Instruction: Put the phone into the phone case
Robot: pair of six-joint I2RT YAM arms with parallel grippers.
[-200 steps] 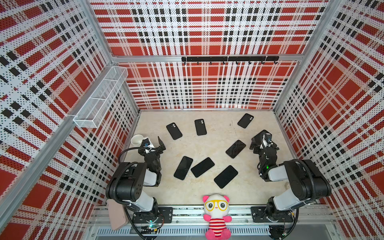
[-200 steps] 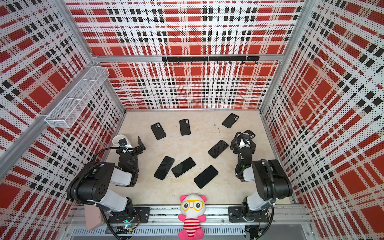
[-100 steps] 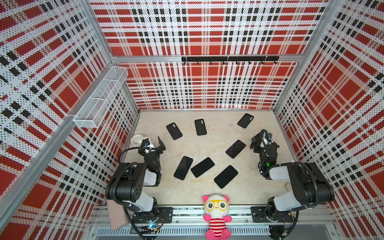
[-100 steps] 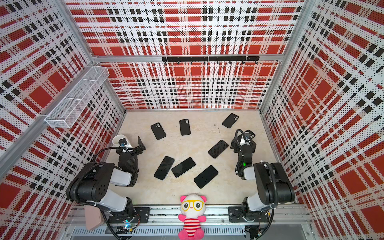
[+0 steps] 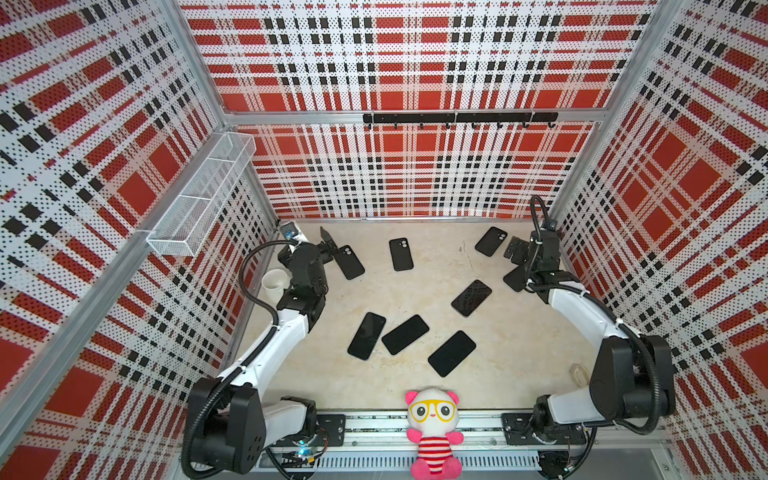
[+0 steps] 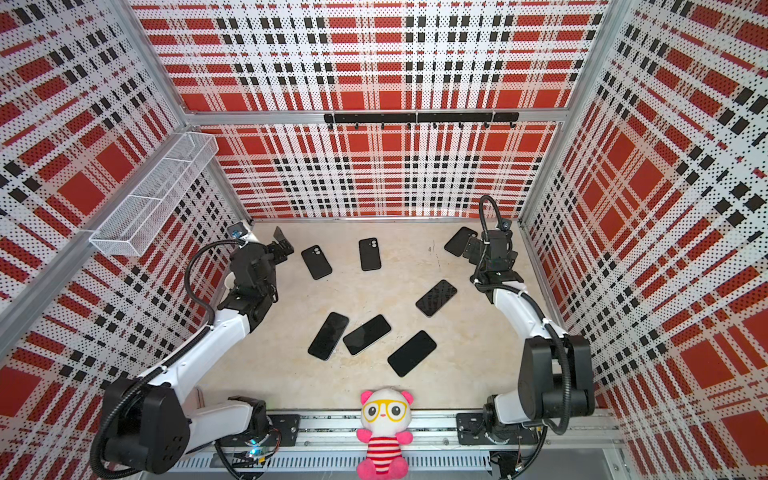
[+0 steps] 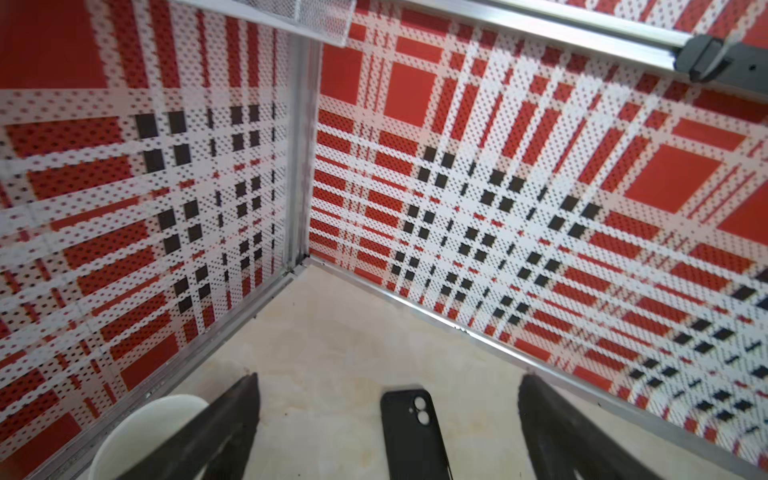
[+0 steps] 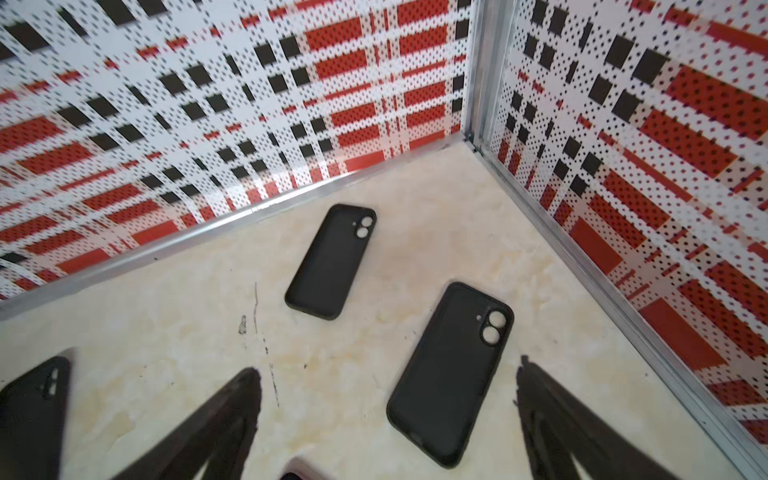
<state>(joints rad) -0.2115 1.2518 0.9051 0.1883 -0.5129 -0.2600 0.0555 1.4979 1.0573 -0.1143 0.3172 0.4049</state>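
Over the far-right phone case point(image 8: 451, 374), the right hand point(image 8: 388, 369) hovers spread and empty; the left hand point(image 7: 388, 377) is spread too. Best to descend squarely, pinching its long edges.

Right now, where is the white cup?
In a top view the white cup stands at the left edge of the table, against the plaid wall, just left of the left arm; the nearest phone case lies beyond that arm.

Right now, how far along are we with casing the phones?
Done: nothing. The four phones lie bare, screens up, in the middle. In hand: nothing. The left claw and right claw are open and empty, near empty cases. Left: every pickup and insertion.
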